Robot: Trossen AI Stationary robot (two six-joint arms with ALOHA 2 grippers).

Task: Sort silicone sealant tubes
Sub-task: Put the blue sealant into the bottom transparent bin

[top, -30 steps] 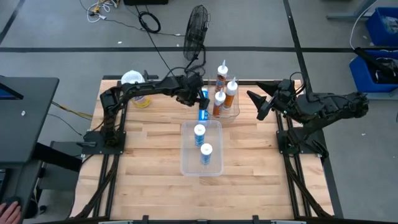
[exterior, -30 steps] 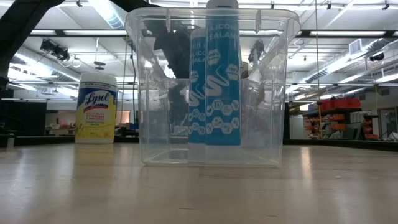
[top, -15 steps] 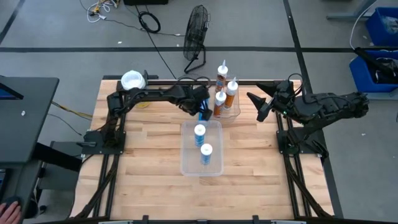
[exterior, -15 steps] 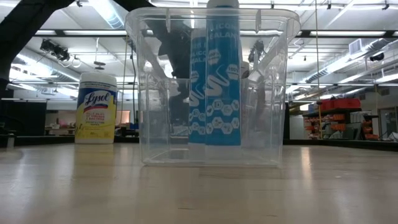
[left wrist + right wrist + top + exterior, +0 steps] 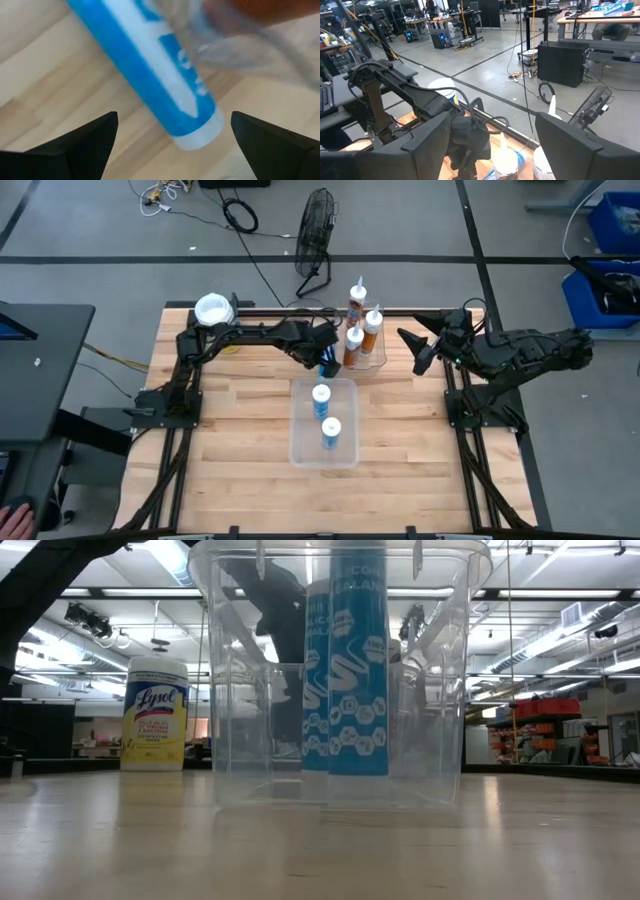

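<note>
A blue sealant tube [image 5: 150,65] lies on its side on the wood between the two clear bins; in the high view [image 5: 324,367] it is mostly hidden under my left gripper. My left gripper [image 5: 324,356] hangs over it, open, with one finger on either side of the tube's white-ended part [image 5: 200,137] and a gap on both sides. Two blue tubes [image 5: 321,394] [image 5: 331,430] stand upright in the near bin [image 5: 297,442]. Three orange tubes [image 5: 352,340] stand in the far bin [image 5: 380,358]. My right gripper [image 5: 420,348] waits open at the table's right.
A yellow canister with a white lid [image 5: 213,308] stands at the far left corner and also shows in the low view [image 5: 154,715]. A black fan [image 5: 316,225] stands on the floor beyond the far edge. Bare wood lies on the near half of the table.
My left gripper has moved toward the table's near side, from beside the far bin to over the lying blue tube. The near bin with its two blue tubes has slid a little toward the near edge.
</note>
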